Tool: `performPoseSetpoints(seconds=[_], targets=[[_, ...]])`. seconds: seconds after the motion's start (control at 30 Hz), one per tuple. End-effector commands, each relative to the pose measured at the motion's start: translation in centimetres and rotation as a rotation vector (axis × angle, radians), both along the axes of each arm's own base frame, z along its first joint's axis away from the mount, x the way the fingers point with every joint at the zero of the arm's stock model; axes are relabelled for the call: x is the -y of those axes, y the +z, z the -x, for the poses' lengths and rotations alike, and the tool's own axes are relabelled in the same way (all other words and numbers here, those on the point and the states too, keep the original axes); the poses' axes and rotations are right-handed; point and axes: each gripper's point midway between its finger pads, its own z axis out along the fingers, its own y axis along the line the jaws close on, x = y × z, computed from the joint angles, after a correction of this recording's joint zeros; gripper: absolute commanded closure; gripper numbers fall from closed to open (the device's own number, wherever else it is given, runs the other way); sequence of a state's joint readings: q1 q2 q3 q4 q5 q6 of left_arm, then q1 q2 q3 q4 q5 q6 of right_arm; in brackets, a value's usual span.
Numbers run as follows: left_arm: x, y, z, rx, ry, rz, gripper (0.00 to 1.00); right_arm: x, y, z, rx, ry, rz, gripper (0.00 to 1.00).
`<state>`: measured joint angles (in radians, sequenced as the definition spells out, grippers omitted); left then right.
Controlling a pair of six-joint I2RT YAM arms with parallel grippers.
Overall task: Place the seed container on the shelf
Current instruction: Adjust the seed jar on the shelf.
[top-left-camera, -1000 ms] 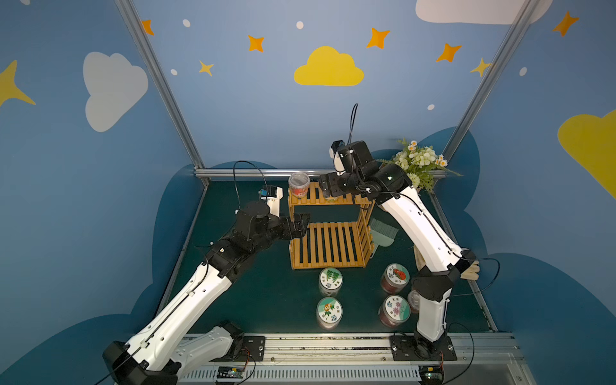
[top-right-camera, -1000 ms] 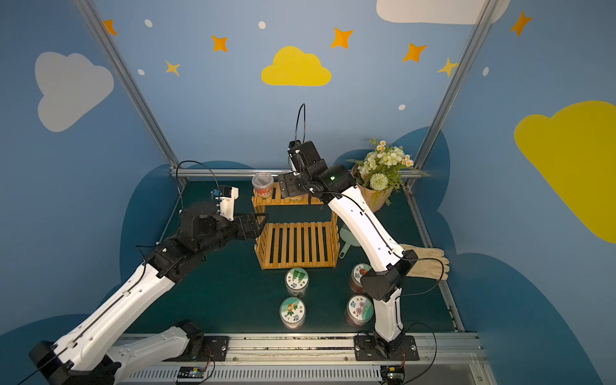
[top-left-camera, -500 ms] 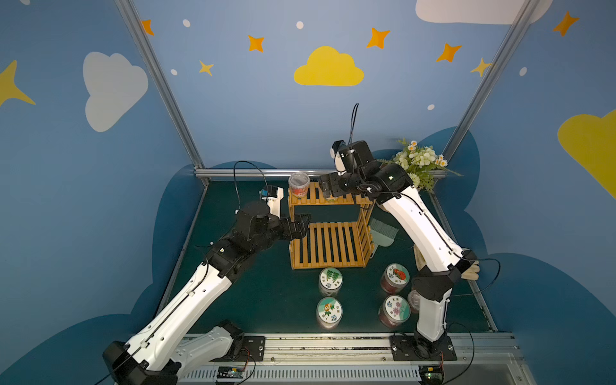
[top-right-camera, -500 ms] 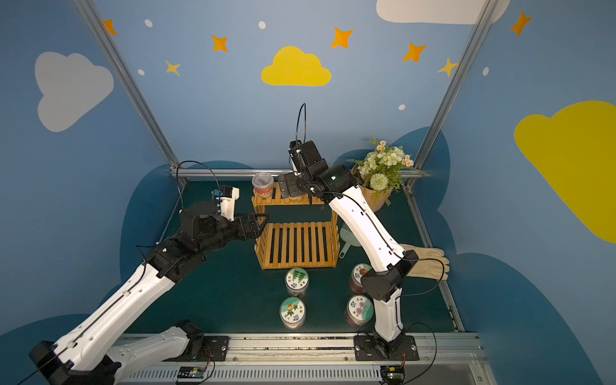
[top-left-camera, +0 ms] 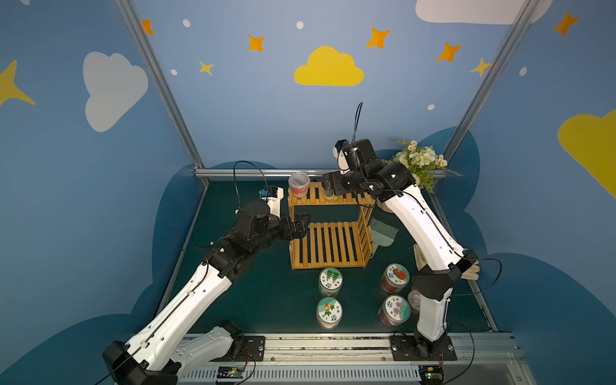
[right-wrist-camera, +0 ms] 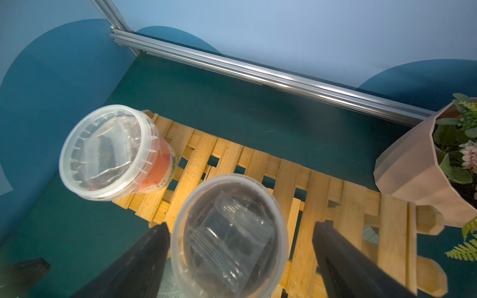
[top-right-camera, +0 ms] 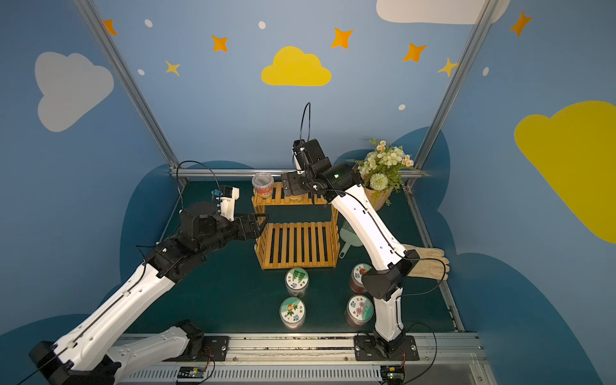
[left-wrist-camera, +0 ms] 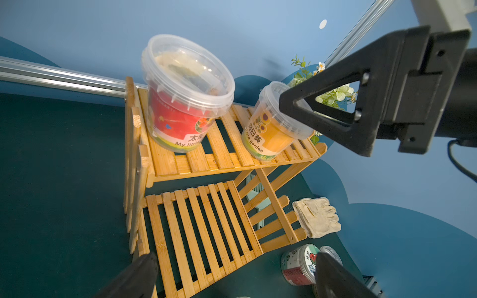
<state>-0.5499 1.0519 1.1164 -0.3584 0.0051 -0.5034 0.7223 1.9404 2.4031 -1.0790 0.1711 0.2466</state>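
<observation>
Right wrist: seed container (right-wrist-camera: 229, 237) label hidden, right jaws spread loose around it; left jaws gape empty

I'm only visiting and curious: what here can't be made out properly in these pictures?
Orange-labelled tub: in both top views, almost all under the right arm's jaws.
Writing on the jar lids: too small in the top views.
Clear-lidded jar: in a top view, half behind that arm.
</observation>
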Motion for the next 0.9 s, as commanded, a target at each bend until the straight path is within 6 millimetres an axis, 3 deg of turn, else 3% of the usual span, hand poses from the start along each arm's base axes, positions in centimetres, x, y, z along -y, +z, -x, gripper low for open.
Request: performPoseSetpoints(seconds=[0.0,0.23,0.4,0.57,0.87], targets=[[0.0,0.4,0.0,0.008,-0.001,0.012,0.00,-0.3,-1.3,0.2,-0.045,0.019,0.013,0.09],[0.1,0.3,0.0,0.005,-0.006,0.011,0.00,-0.3,-1.4,0.0,-0.044,0.020,0.017,0.10],[0.2,0.3,0.1,0.002,-0.015,0.012,0.00,-0.3,-1.1,0.2,-0.032,0.044,0.021,0.22],[0.0,0.3,0.4,0.004,-0.019,0.001,0.00,-0.6,0.1,1.1,-0.025,0.192,-0.015,0.29],[-0.4,0.7,1.0,0.024,-0.029,-0.017,0.00,-0.1,2.3,2.1,0.022,0.448,-0.089,0.31]])
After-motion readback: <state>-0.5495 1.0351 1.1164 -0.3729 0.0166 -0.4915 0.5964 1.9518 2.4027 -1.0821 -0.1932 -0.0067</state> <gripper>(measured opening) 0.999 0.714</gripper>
